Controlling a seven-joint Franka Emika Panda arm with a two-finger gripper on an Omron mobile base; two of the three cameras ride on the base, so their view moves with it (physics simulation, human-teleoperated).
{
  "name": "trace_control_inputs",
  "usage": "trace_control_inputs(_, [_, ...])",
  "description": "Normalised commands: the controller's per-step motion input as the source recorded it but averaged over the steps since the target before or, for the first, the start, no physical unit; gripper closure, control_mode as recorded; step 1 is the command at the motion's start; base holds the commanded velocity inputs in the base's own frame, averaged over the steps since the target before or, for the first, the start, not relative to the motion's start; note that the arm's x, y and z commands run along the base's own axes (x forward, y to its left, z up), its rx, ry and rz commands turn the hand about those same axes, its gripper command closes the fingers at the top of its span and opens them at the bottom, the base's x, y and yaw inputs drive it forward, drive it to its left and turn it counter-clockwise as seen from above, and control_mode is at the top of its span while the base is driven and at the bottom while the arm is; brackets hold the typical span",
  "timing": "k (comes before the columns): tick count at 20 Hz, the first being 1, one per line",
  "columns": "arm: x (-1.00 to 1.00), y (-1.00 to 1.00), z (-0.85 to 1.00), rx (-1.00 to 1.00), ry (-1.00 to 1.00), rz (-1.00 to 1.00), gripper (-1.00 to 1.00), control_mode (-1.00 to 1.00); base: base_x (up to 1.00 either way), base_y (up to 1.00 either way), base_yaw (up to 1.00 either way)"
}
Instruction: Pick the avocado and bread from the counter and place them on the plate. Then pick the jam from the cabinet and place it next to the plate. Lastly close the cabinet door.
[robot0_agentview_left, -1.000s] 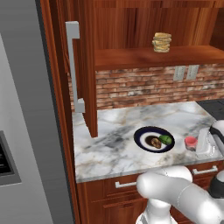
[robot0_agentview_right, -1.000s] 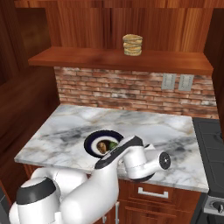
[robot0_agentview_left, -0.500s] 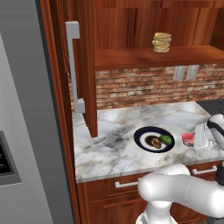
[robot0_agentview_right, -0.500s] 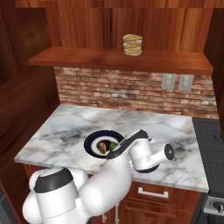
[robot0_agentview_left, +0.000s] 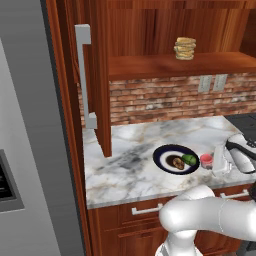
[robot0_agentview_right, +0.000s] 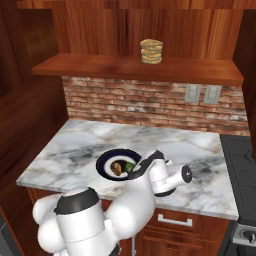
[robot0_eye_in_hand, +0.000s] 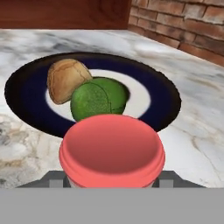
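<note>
**Jam held just beside the plate**

The gripper is closed on the jam, holding it low over the counter just beside the plate. On the plate, the avocado and the bread touch each other. The cabinet door stands open.

Avocado and bread on plate (jam beside)
</note>
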Motion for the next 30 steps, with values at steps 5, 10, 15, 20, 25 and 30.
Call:
trace_control_inputs(5, [0.0,-0.12,-0.42,0.0,-0.05,0.0,1.0,-1.0,0.0,0.0,0.0])
trace_control_inputs(10, [0.15,-0.03,-0.18,0.0,-0.02,0.0,1.0,-1.0,0.0,0.0,0.0])
trace_control_inputs(15, [0.13,0.0,-0.16,-0.01,0.0,-0.01,-1.0,-1.0,0.0,0.0,0.0])
trace_control_inputs(20, [-0.07,-0.26,-0.44,-0.16,0.0,-0.09,-1.0,-1.0,0.0,0.0,0.0])
trace_control_inputs(25, [-0.13,-0.36,-0.57,-0.2,0.02,-0.09,-1.0,-1.0,0.0,0.0,0.0])
trace_control_inputs(30, [-0.22,-0.61,-0.15,-0.1,0.0,-0.1,-1.0,-1.0,0.0,0.0,0.0])
